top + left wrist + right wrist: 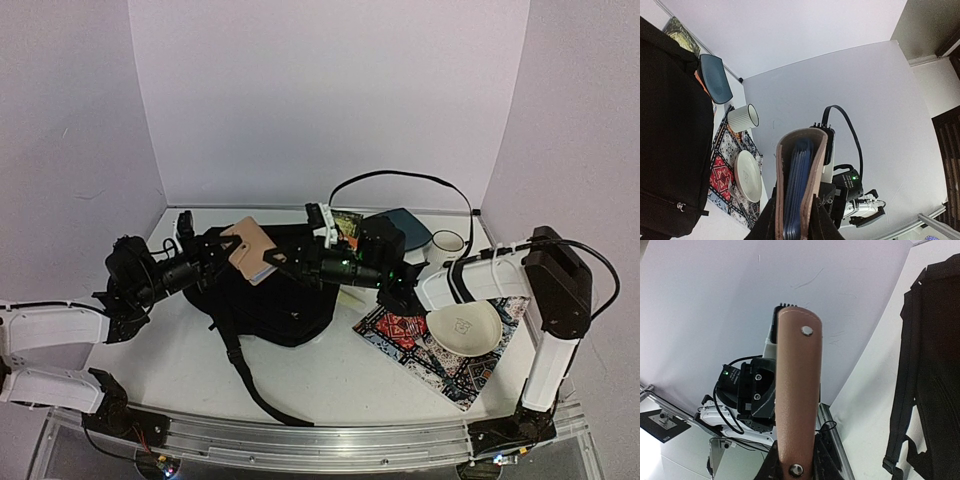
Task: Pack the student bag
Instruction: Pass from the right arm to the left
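Tan leather case (pixel 796 390), blue sheets showing inside its folded cover, hung in the air with the left jaws closed on one edge and the right jaws clamped on the opposite, riveted edge. Below it the student bag (pixel 290 300) lay slumped on the white surface (pixel 180 350) between the two arms, one strap trailing toward the near edge. To the right a white bowl (pixel 463 328) rested on a patterned cloth (pixel 440 365), with a ribbed cup (pixel 446 245) and a teal pouch (pixel 408 228) behind.
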{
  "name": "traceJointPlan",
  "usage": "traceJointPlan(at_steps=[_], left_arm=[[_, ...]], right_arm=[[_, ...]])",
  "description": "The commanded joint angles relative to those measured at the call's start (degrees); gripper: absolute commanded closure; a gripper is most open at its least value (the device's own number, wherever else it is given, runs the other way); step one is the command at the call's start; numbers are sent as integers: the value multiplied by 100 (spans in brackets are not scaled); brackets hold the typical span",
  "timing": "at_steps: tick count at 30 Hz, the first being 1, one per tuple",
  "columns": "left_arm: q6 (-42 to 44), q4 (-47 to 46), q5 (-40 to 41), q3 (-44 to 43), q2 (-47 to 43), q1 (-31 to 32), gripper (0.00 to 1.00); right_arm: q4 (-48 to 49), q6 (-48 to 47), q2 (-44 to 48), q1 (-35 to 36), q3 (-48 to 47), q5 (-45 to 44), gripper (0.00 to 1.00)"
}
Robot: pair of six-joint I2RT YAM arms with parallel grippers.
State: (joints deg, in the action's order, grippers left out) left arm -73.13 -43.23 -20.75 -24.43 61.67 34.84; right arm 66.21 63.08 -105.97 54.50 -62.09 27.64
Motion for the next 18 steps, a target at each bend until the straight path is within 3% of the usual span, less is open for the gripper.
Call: traceJointPlan(at_steps=[1,10,18], left_arm=[[146,-365,339,249,-253,6,97],[386,378,798,672,-313,-420,100],[346,756,813,724,31,-516,100]], right_arm=[[-506,-781,-20,-46,-245,-39,73],[-3556,-3159,-20,-98,-1137,-886,49],[-5543,-4919,-561,-74,-2293,-1911,43]])
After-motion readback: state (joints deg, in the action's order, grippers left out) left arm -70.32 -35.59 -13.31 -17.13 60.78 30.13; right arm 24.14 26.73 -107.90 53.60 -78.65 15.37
